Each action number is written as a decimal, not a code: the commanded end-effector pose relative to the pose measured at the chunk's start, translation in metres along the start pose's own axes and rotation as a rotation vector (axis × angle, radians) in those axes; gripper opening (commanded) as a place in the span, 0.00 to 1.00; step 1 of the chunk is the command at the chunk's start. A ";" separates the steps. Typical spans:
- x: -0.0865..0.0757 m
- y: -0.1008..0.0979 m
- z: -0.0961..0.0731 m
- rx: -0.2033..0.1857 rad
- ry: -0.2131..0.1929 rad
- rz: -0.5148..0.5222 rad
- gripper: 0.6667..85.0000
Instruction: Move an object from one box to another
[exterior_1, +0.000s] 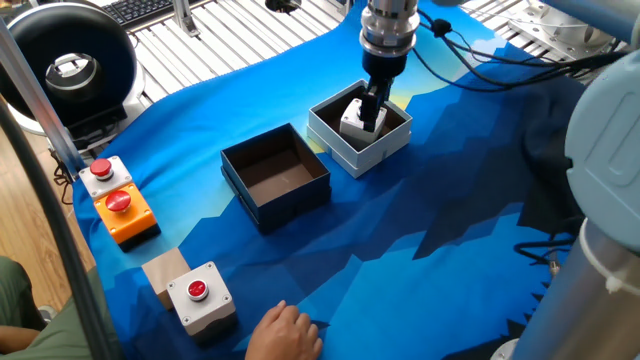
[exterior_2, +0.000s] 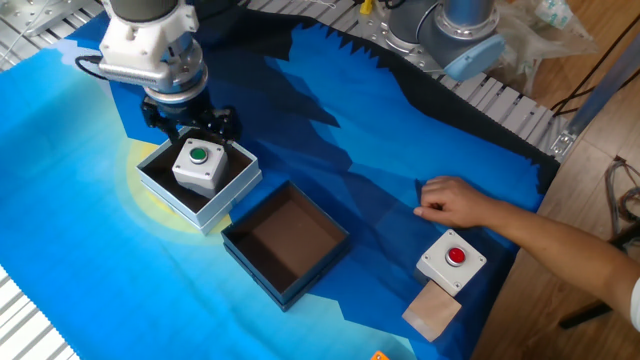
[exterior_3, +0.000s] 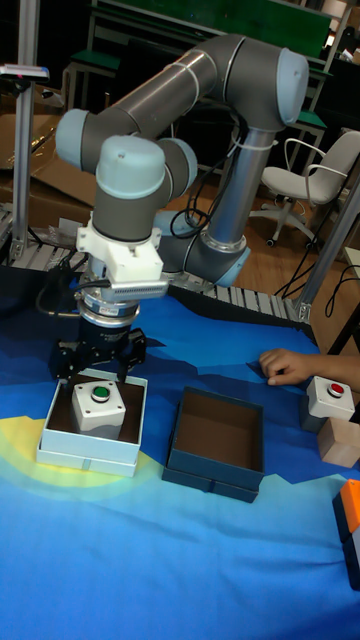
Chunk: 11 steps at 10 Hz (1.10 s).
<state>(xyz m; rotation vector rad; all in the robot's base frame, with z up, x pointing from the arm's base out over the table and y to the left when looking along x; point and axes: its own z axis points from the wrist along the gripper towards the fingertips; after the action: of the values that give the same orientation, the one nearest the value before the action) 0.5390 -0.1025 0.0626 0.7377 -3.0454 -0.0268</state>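
Observation:
The object (exterior_2: 198, 165), a light-grey unit with a green button, sits inside the white-walled box (exterior_2: 196, 210), also seen as object (exterior_3: 98, 406) in box (exterior_3: 88, 452). My gripper (exterior_2: 190, 122) hangs just above and behind it, open, its fingers spread wide to either side and touching nothing. From the opposite side the gripper (exterior_1: 371, 108) covers part of the object (exterior_1: 353, 120) in the white box (exterior_1: 352, 153). The dark navy box (exterior_2: 285, 245) stands beside it with only its brown floor showing, also seen at the dark box (exterior_1: 275, 175) and dark box (exterior_3: 215, 435).
A person's hand (exterior_2: 455, 205) rests on the blue cloth near a grey unit with a red button (exterior_2: 452, 262) and a wooden block (exterior_2: 432, 310). An orange and grey button box (exterior_1: 118, 200) lies at the cloth's left edge.

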 end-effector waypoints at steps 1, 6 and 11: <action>-0.007 -0.004 0.027 0.001 -0.041 0.010 1.00; -0.029 0.016 0.030 -0.061 -0.095 0.190 0.59; -0.039 0.050 -0.024 -0.085 -0.061 0.362 0.00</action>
<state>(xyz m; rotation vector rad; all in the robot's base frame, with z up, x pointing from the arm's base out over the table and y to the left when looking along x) 0.5535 -0.0603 0.0601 0.3094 -3.1645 -0.1465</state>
